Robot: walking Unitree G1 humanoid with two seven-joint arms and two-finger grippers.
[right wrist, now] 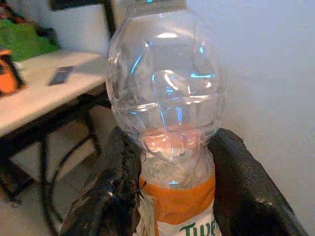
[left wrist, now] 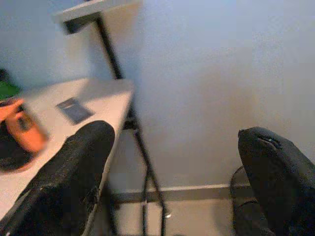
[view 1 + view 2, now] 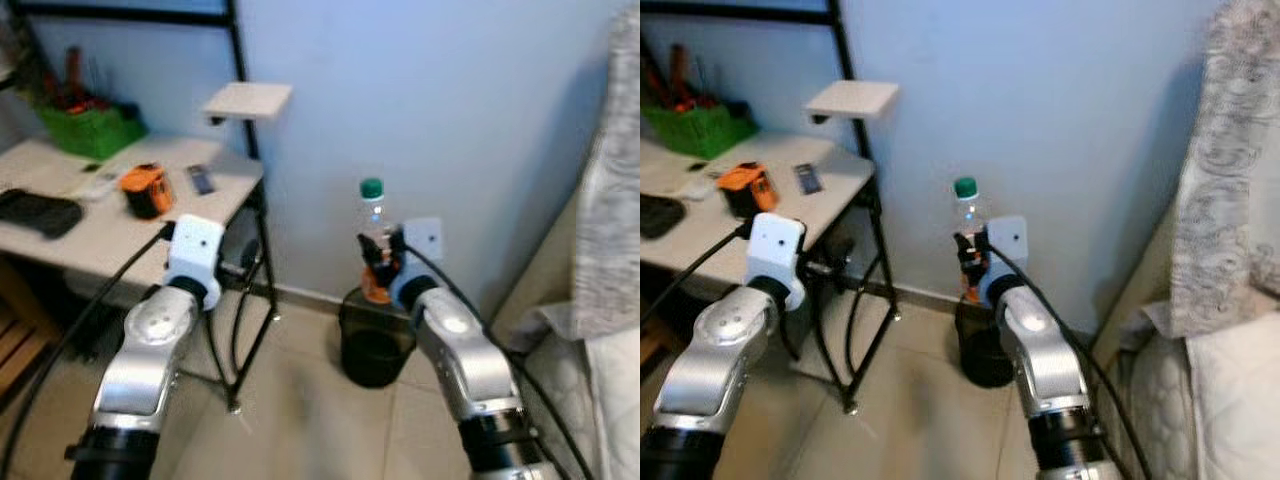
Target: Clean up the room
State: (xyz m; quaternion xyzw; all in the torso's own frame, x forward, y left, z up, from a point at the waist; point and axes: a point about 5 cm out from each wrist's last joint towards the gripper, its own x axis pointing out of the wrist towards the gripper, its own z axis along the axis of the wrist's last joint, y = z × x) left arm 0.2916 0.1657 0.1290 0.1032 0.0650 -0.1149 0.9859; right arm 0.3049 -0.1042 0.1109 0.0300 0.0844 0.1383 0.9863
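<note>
Right gripper [image 3: 383, 262] is clamped on a clear plastic bottle [image 1: 167, 113] with a green cap [image 3: 372, 187] and orange label, held upright directly above the dark bin [image 3: 372, 345] on the floor by the wall. Left gripper [image 2: 182, 177] is raised near the desk [image 3: 110, 235] corner, fingers [image 2: 74, 177] spread apart, holding nothing. On the desk: orange tape measure [image 3: 146, 190], green basket [image 3: 90, 130].

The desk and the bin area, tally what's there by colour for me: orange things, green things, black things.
Orange: 1, the tape measure.
Green: 1, the basket.
Black: 3, the bin, the keyboard, the small remote-like item.
Clear: 1, the bottle in the right gripper.
Total: 6.
</note>
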